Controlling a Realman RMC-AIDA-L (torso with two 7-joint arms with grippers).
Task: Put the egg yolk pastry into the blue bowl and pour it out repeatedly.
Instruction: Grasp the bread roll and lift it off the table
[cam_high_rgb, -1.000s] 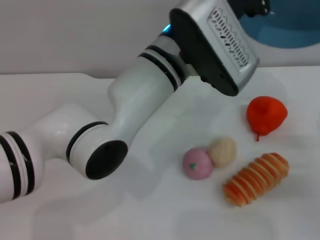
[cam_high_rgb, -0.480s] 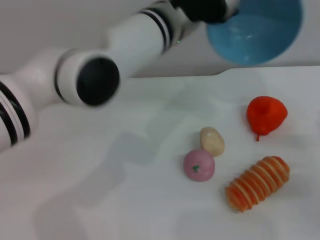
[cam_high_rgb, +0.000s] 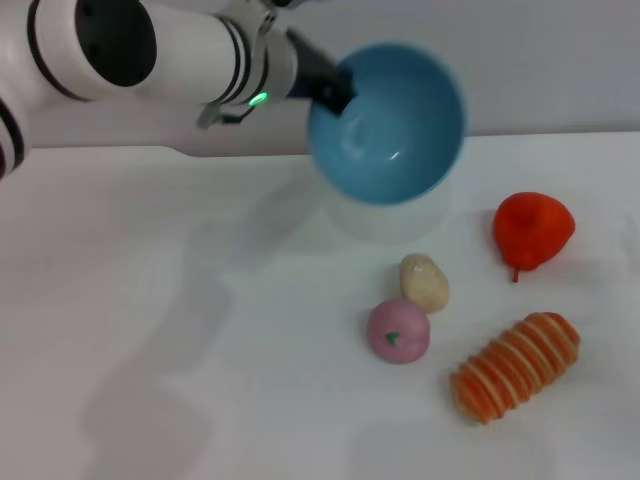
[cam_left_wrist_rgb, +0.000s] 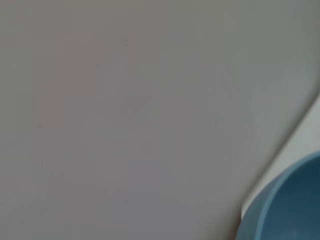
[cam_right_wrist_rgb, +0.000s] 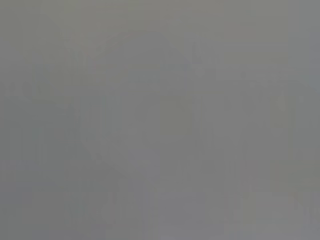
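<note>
The blue bowl (cam_high_rgb: 388, 122) hangs above the back of the table, tipped on its side with its plain, empty inside facing me. My left gripper (cam_high_rgb: 322, 85) is shut on the bowl's rim at its left side, with the arm reaching in from the upper left. A part of the bowl's rim also shows in the left wrist view (cam_left_wrist_rgb: 285, 205). The egg yolk pastry (cam_high_rgb: 424, 282) lies on the white table (cam_high_rgb: 200, 330), below and slightly right of the bowl, just beside the pink ball (cam_high_rgb: 398, 331). My right gripper is out of view.
A red fruit-shaped piece (cam_high_rgb: 533, 230) lies to the right of the pastry. An orange-and-cream ridged bread (cam_high_rgb: 514, 362) lies at the front right. A grey wall rises behind the table's far edge. The right wrist view shows only plain grey.
My left arm has swung down and to the left, carrying the bowl from the upper right down to the middle back. The pastry shifted slightly up and left a second ago, then lay still.
</note>
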